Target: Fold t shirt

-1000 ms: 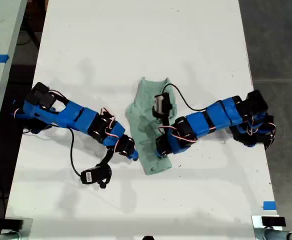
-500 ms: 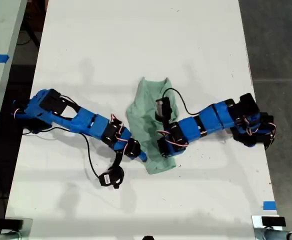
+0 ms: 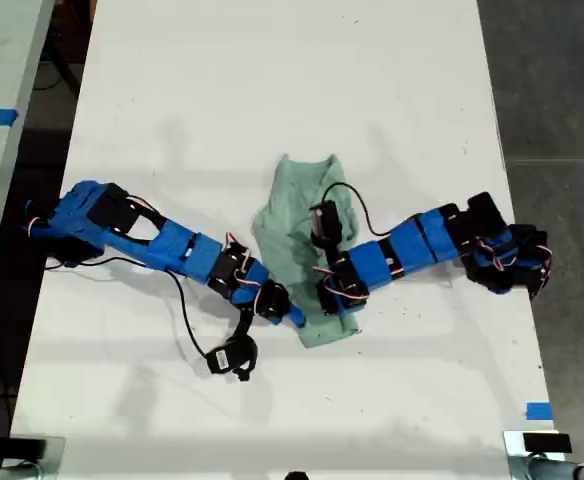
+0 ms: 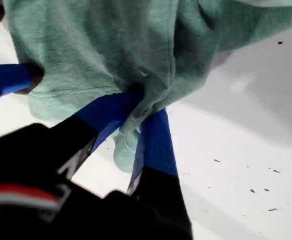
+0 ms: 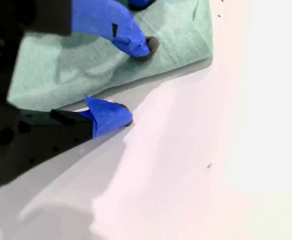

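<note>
T shirt [image 3: 297,235]: lay mid-table, wrinkled (hem edge nearest us).
First gripper [image 4: 138,117]: we pinched the hem corner.
Second gripper [image 5: 131,82]: spread over the edge.
Advice: clamp fully, lift level.

Bright, even light; blurry wrist views

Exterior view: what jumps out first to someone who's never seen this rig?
The mint t shirt, crumpled at the middle of the white table, with two blue arms closing on its near end from the exterior view's left and right. My first gripper is shut on a bunched bit of fabric. My second gripper is open at the hem, one finger on the cloth, one on the table.
</note>
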`<move>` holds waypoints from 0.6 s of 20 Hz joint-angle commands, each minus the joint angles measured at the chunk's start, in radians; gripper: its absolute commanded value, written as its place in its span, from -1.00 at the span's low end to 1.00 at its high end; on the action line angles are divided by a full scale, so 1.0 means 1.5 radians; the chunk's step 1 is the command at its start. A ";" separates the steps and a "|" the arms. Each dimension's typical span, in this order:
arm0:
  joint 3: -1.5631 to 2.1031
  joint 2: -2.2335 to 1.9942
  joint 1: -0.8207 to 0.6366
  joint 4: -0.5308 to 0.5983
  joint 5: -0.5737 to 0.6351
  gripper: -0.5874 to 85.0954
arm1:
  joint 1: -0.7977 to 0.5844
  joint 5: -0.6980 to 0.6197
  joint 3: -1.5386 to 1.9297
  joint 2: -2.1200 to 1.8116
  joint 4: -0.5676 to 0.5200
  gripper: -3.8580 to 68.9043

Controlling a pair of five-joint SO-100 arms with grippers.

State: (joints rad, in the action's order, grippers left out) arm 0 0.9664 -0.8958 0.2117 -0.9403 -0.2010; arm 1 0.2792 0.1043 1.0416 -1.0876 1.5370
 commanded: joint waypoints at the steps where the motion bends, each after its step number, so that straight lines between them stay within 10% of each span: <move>1: -0.033 0.027 -0.026 0.025 -0.016 -0.62 | 0.014 0.000 -0.037 -0.002 -0.016 -0.94; 7: -0.037 0.043 -0.067 0.075 0.035 -0.99 | 0.019 -0.011 -0.049 -0.002 -0.040 -0.94; 12: -0.024 -0.065 0.003 -0.047 0.020 -0.99 | 0.031 -0.034 -0.064 -0.040 -0.041 -0.94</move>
State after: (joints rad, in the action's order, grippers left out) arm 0 0.9327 -0.8728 0.1549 -0.9281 -0.1488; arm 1 0.2899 0.0890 1.0400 -1.0907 1.4880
